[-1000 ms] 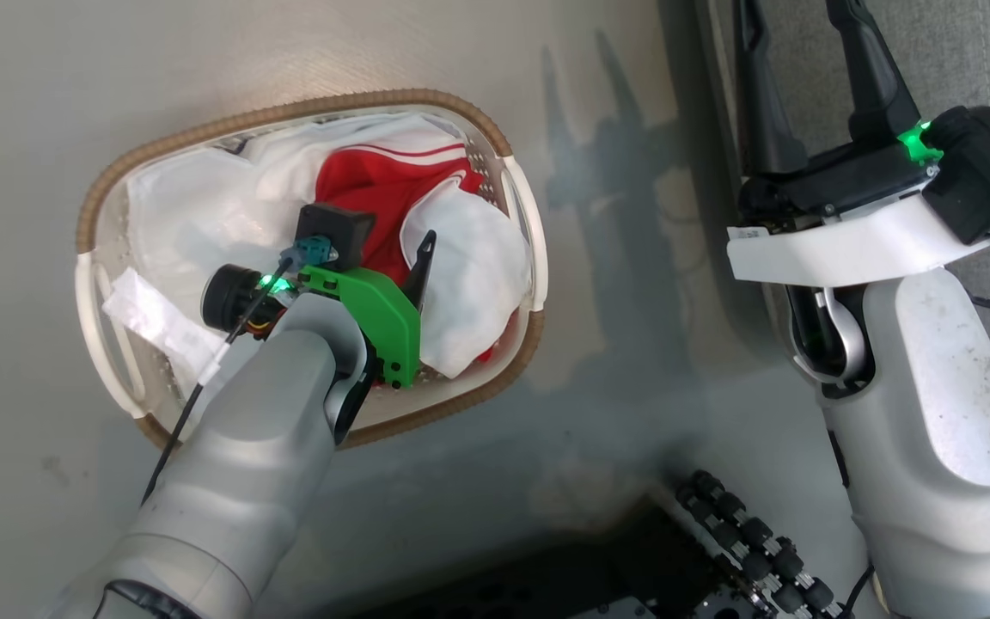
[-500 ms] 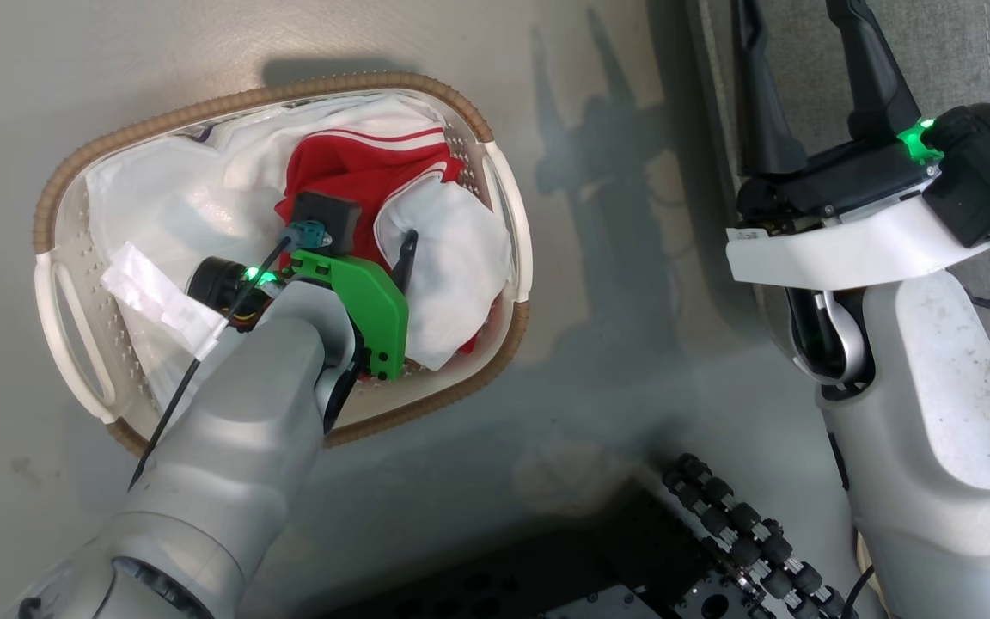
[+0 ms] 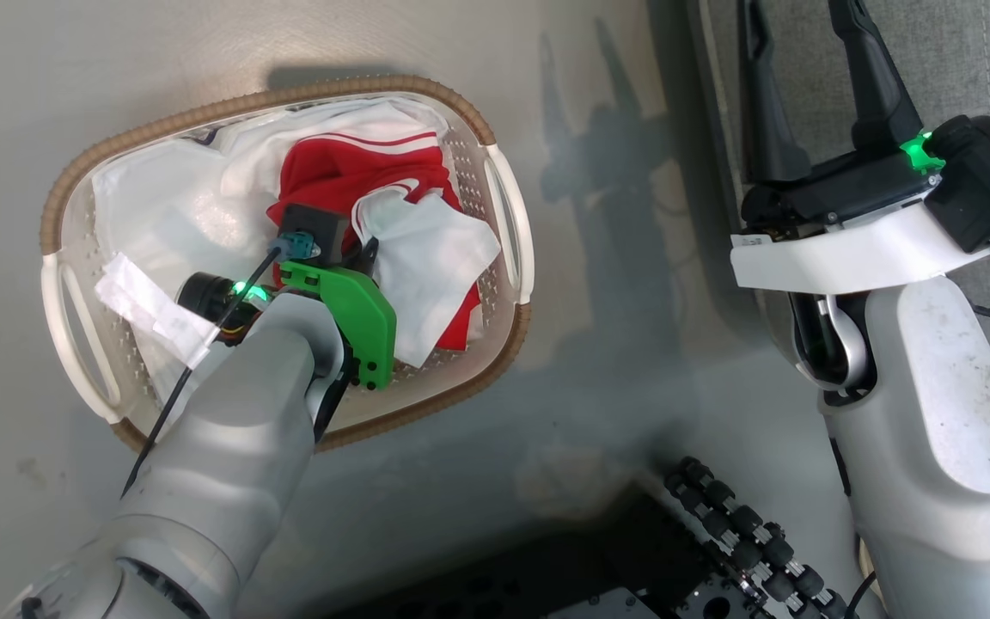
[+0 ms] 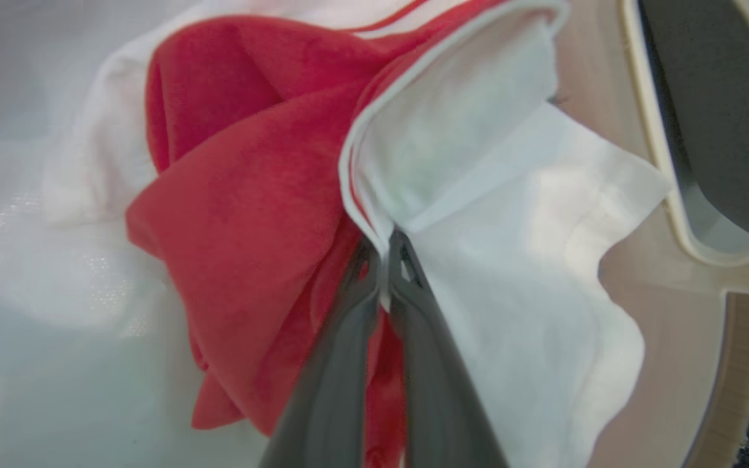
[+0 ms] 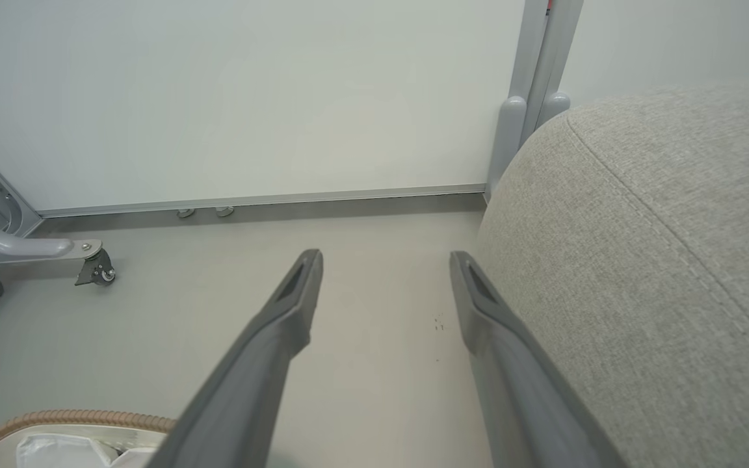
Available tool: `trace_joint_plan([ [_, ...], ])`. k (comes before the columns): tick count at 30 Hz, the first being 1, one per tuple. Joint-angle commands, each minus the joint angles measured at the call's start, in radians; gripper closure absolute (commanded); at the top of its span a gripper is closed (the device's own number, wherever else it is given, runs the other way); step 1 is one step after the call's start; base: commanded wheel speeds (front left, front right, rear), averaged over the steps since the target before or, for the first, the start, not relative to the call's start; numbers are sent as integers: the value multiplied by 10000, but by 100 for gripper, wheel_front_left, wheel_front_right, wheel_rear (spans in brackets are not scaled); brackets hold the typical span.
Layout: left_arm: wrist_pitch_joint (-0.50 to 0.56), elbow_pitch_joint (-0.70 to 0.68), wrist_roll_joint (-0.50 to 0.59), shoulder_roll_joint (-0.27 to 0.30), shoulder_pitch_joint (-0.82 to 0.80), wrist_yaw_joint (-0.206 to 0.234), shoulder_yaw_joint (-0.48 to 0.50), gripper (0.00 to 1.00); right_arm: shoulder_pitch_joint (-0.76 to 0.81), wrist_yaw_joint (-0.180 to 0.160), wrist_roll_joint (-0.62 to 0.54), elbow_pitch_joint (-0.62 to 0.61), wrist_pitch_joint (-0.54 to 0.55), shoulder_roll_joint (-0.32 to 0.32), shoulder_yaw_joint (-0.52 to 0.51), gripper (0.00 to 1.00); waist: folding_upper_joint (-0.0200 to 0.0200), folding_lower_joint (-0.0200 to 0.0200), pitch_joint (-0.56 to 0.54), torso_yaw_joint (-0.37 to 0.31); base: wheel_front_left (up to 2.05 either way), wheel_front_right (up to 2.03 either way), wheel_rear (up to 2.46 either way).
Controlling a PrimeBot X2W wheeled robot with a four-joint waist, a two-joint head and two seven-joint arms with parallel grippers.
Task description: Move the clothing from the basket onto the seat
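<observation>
In the basket (image 3: 375, 84), the left hand (image 4: 387, 247) pinches the red-and-white clothing (image 4: 251, 195); the right hand (image 5: 384, 260) hangs spread wide and empty beside the seat (image 5: 660, 227).

Head camera looks down into the basket (image 3: 375, 83) (shared ground), left wrist camera close inside it.

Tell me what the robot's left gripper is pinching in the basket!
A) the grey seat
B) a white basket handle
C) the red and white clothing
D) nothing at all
C: the left wrist view shows the left gripper shut on a fold of the clothing inside the basket.
</observation>
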Motion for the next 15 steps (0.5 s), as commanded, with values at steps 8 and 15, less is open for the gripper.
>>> trace_joint_plan([
  [8,-655,-8,-283,67,320,-119,-158,100,34,-10,174,273,-47,-32,61,0,0,0,-782,-34,0,0,0],
  [15,-974,-347,-545,65,926,-161,-145,100,404,-10,174,551,-47,-32,-4,0,0,0,-1760,207,0,0,0],
])
